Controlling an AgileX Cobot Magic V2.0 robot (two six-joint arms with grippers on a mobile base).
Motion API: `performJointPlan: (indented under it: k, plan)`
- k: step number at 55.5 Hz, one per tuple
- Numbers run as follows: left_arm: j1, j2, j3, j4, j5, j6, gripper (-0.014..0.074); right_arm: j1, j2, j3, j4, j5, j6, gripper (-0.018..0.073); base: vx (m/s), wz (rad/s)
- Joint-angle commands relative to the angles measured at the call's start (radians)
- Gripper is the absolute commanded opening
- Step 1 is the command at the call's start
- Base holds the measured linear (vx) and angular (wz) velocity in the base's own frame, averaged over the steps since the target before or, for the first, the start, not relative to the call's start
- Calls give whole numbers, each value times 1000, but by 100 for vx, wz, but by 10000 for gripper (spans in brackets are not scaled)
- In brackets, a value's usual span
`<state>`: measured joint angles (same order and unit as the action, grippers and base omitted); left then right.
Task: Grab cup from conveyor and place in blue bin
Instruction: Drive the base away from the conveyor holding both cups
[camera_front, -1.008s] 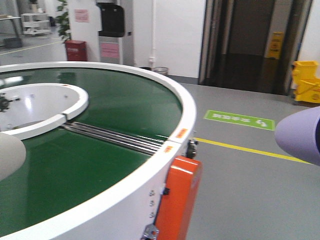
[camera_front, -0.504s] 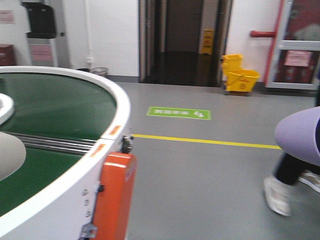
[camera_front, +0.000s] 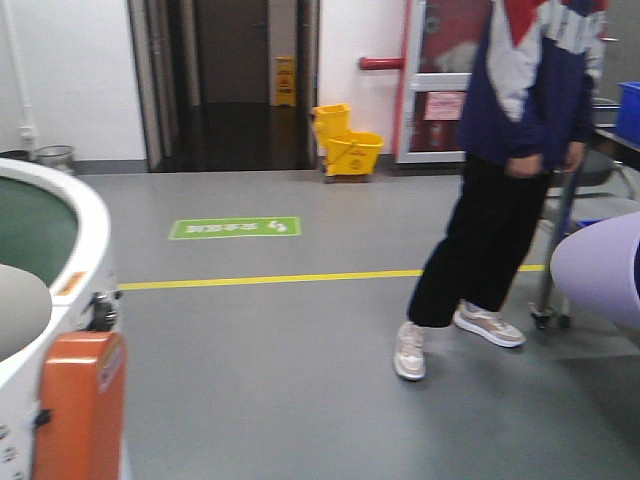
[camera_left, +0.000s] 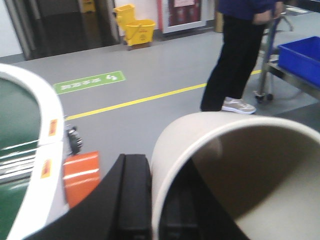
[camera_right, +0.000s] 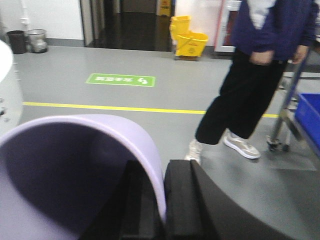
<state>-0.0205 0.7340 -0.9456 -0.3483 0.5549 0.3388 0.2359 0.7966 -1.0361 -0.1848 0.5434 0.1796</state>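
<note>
Pinching rims, the left hand (camera_left: 154, 205) holds a cream cup (camera_left: 240, 165), the right hand (camera_right: 161, 200) a lilac cup (camera_right: 75, 165).

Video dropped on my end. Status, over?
Both loaded: left gripper shut on cream cup, right gripper shut on lavender cup. Ahead right, blue bin; person standing beside it.

person (camera_front: 525, 120) cut off at shoulders, blue bin (camera_left: 300, 65) cropped at right edge

conveyor (camera_front: 60, 215) far left; person (camera_front: 510, 150) right; bucket (camera_front: 348, 148) behind, between them; bin (camera_left: 300, 57) right of person
</note>
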Motion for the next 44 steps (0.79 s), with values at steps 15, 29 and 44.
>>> performJointPlan:
  k: [15,29,44]
  plan:
    - [-1,-3,-26,-28,-82,-1,-7,-2,-9,-32,-15,-89,1,-9,13,-50]
    - [-1,-3,-26,-28,-82,-1,-7,-2,-9,-32,-15,-89,1,-9,16,-51]
    - [-1,-3,-26,-28,-82,-1,-7,-2,-9,-32,-15,-89,1,-9,19,-38]
